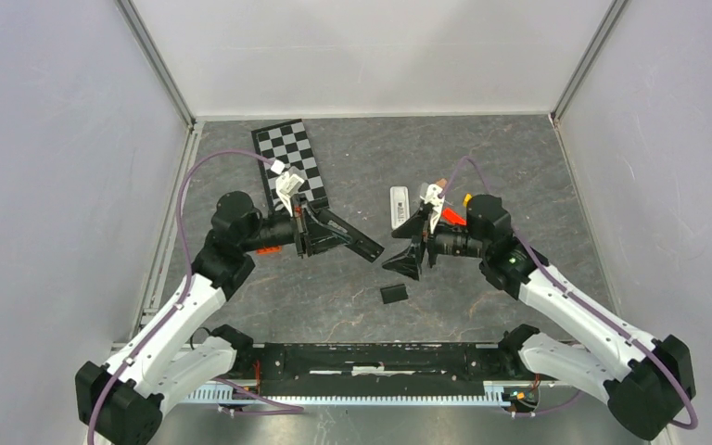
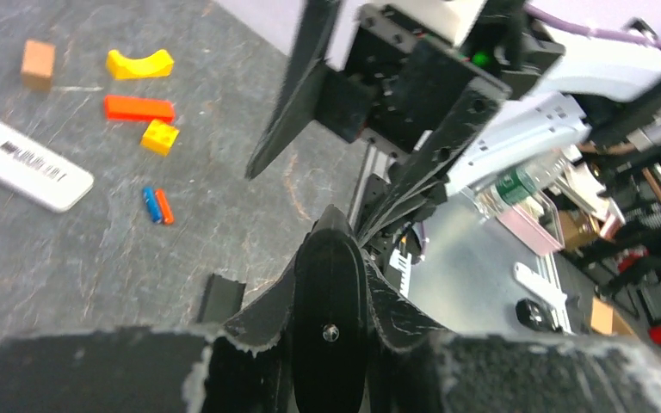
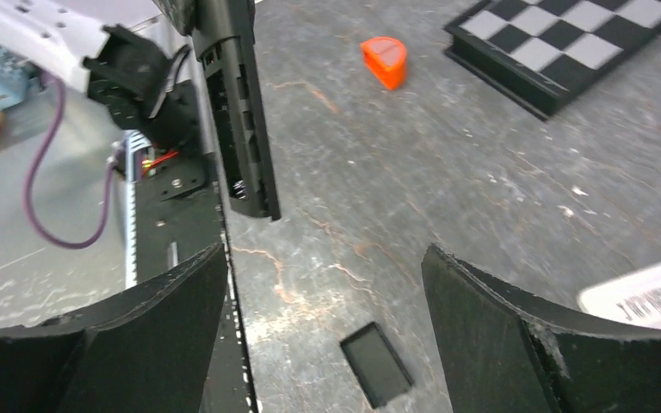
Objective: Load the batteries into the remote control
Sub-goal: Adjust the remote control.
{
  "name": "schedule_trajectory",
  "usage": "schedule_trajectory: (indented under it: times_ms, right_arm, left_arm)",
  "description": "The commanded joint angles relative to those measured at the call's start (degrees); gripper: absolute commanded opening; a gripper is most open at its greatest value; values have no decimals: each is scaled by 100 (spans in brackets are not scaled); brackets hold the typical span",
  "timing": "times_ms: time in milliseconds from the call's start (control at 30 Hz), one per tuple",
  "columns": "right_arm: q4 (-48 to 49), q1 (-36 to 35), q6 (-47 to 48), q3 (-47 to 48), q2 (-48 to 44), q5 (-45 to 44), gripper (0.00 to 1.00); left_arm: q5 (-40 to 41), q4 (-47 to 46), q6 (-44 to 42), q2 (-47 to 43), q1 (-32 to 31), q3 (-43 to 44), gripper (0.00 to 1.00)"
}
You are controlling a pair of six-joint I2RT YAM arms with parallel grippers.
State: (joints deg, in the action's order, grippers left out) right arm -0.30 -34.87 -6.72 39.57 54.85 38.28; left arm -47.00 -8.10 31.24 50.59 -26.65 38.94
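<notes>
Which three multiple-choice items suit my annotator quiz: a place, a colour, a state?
1. The small black cover lies: A on the checkerboard; B on the table; C in a gripper.
2. The two side-by-side batteries are: A blue, orange; B green, white; C both black.
3. The right gripper is: A shut on a battery; B open, empty; C shut on a block.
B, it rests on bare table; A, the left wrist view shows both; B, its jaws stand apart, nothing between.

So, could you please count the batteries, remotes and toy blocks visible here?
Batteries: 2 (blue battery, orange battery)
Remotes: 2 (black remote, white remote)
Toy blocks: 5 (tan cube, yellow arch, red bar, yellow brick, orange half-round)
Total: 9
</notes>
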Motion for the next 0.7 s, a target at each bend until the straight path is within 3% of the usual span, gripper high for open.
schedule_trajectory:
  times_ms: [0, 100, 333, 567, 667]
  right_arm:
    - [397, -162, 162, 476, 413, 855, 87]
    - [646, -254, -60, 720, 757, 1183, 83]
    - [978, -591, -468, 877, 1083, 1853, 64]
    - [1403, -729, -721, 748, 1018, 1899, 69]
    - [1912, -813, -1179, 727, 1144, 1892, 55]
  left_arm:
    - [-1219, 345, -590, 77, -7, 394, 2]
    - [-1625, 159, -433, 235, -7, 454, 2]
    - [-1556, 129, -419, 186, -6, 498, 2]
    - [-1567, 181, -487, 171, -9, 515, 2]
    - [-1534, 177, -468, 159, -8, 526, 4]
